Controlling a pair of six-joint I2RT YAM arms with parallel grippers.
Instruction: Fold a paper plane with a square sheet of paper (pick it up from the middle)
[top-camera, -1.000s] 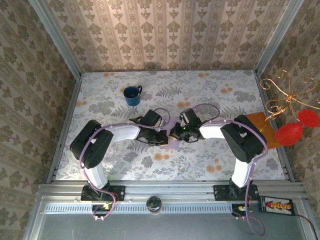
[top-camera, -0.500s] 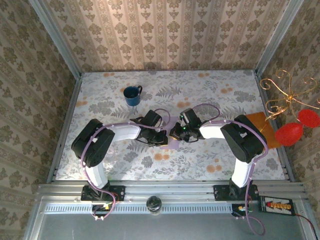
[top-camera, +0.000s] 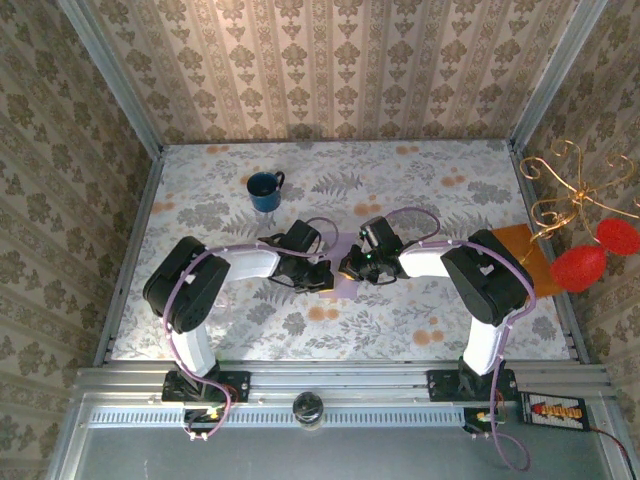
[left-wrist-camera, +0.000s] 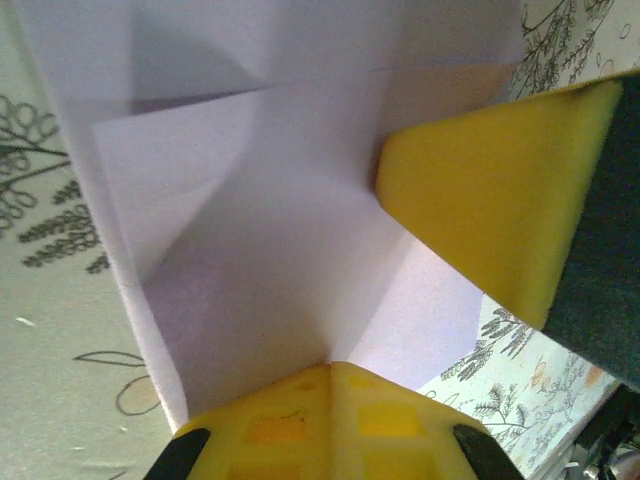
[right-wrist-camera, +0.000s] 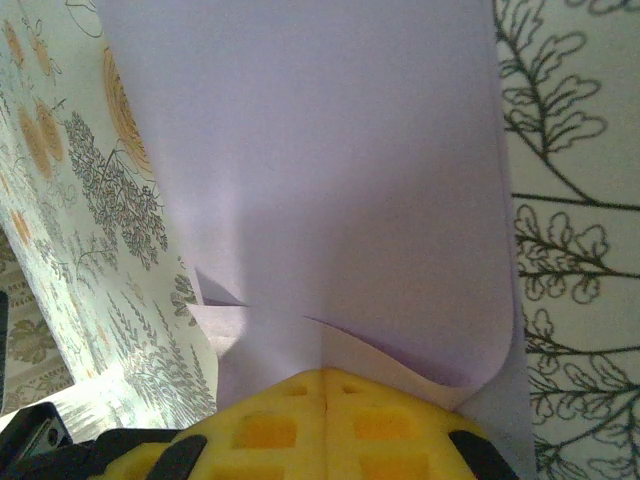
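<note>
The paper (left-wrist-camera: 270, 260) is near the mug (top-camera: 265, 190), on its near side, creased with flaps but no dart yet. The left gripper (left-wrist-camera: 332, 405) and right gripper (right-wrist-camera: 322, 400) each pinch it. Most folds likely remain.

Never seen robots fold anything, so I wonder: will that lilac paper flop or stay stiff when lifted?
Probably floppy: the lilac paper curls over at one edge beside the right claw. Likely very light, since it looks thin. Its creases may stiffen it slightly.
</note>
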